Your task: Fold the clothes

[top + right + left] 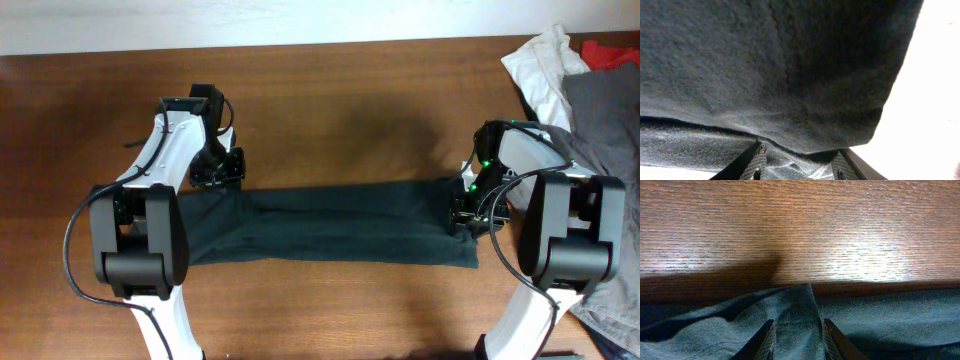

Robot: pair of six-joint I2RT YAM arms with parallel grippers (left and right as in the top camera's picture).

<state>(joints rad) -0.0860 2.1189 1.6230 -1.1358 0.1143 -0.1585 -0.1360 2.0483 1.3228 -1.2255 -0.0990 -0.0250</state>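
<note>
The black T-shirt (pixel 340 222) lies folded into a long strip across the wooden table (pixel 350 110); no lettering shows. My left gripper (pixel 220 172) is at the strip's far edge, well in from its left end. In the left wrist view its fingers (pixel 798 341) stand part open around a raised ridge of the dark cloth (pixel 795 310). My right gripper (pixel 466 212) is at the strip's right end. In the right wrist view its fingers (pixel 799 165) have bunched cloth between them, and a fold of the shirt (pixel 780 65) hangs close over the camera.
A pile of other garments sits at the right edge: white (pixel 545 62), grey (pixel 605 115) and a bit of red (pixel 612 50). The grey one runs down beside my right arm. Bare wood lies behind and in front of the strip.
</note>
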